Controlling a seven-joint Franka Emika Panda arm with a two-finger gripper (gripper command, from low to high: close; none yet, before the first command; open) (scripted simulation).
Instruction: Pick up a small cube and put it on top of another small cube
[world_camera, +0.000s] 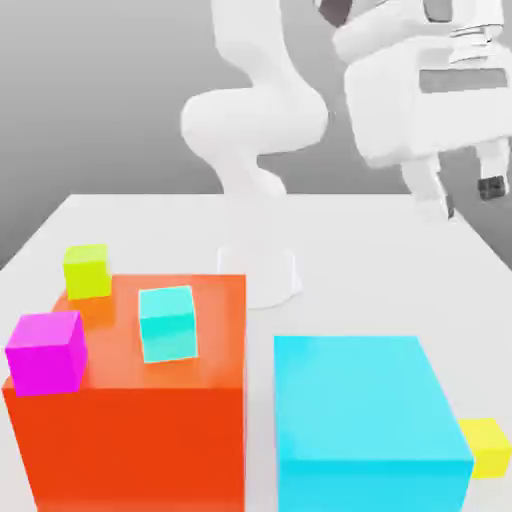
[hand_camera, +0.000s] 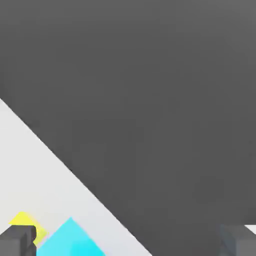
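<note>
A small bright yellow cube (world_camera: 487, 447) rests on the white table (world_camera: 350, 250), tight against the big cyan block (world_camera: 365, 415) on the exterior view's right. My gripper (world_camera: 462, 188) hangs high above the table's far right side, well apart from the cube, open with nothing between its fingers. In the hand view the yellow cube (hand_camera: 24, 221) peeks out beside a corner of the cyan block (hand_camera: 70, 241), partly behind one dark fingertip (hand_camera: 17, 241).
A big orange block (world_camera: 130, 430) fills the exterior view's left. On it sit a small cyan cube (world_camera: 167, 323) and a magenta cube (world_camera: 45, 352); a lime cube (world_camera: 87, 270) is at its far left corner. The arm's white base (world_camera: 262, 270) stands behind.
</note>
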